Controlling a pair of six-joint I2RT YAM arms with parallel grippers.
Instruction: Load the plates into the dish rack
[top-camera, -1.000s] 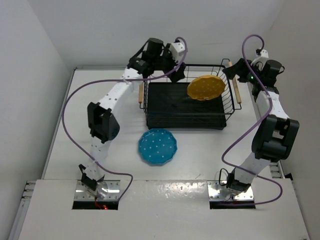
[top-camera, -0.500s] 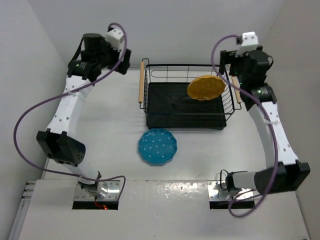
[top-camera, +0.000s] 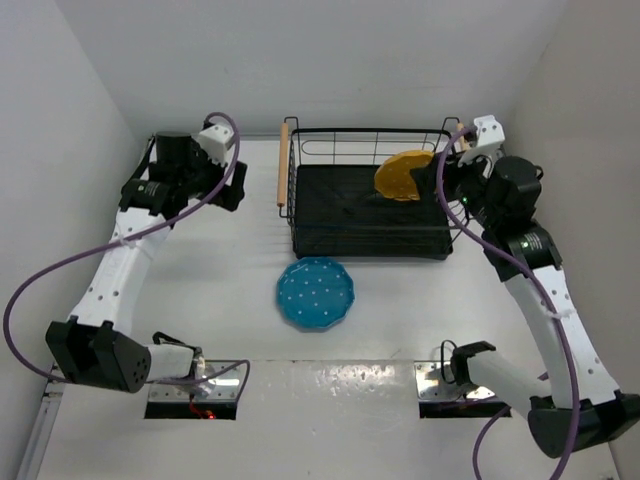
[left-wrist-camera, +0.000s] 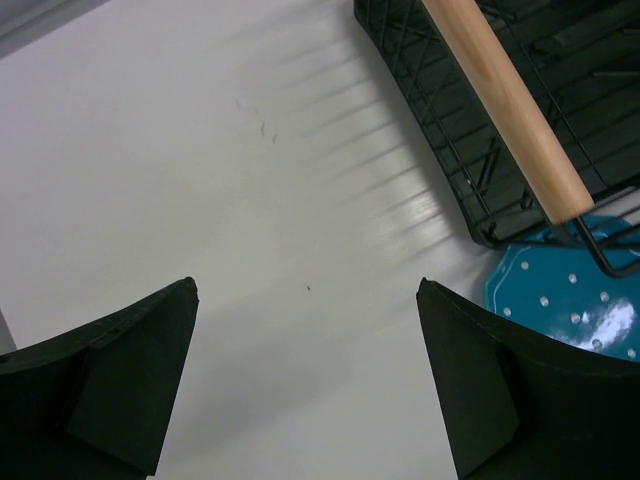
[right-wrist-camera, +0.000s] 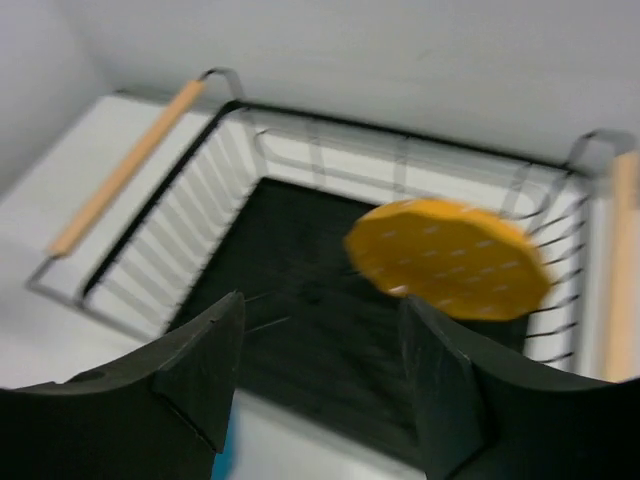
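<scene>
The black wire dish rack (top-camera: 340, 205) stands at the back middle of the table. The yellow-orange plate (top-camera: 405, 175) leans inside it at the back right. The teal plate (top-camera: 315, 292) lies flat on the table just in front of the rack. My left gripper (top-camera: 228, 192) hovers left of the rack, open and empty; its wrist view shows bare table between the fingers (left-wrist-camera: 307, 290), with the rack (left-wrist-camera: 590, 40) and the teal plate (left-wrist-camera: 570, 310) to the right. My right gripper (top-camera: 428, 182) is open and empty over the rack's right side, aimed past the yellow plate (right-wrist-camera: 450, 258) into the rack (right-wrist-camera: 300, 250).
The rack's left wooden handle (top-camera: 282, 165) lies close to my left gripper and shows large in the left wrist view (left-wrist-camera: 505, 100). The right handle (right-wrist-camera: 620, 260) is beside my right gripper. White walls close in the table at the back and on both sides.
My left arm swung from the rack's back left corner out to the left and down beside the rack. My right arm came from right of the rack over its right edge. Plates have not moved.
</scene>
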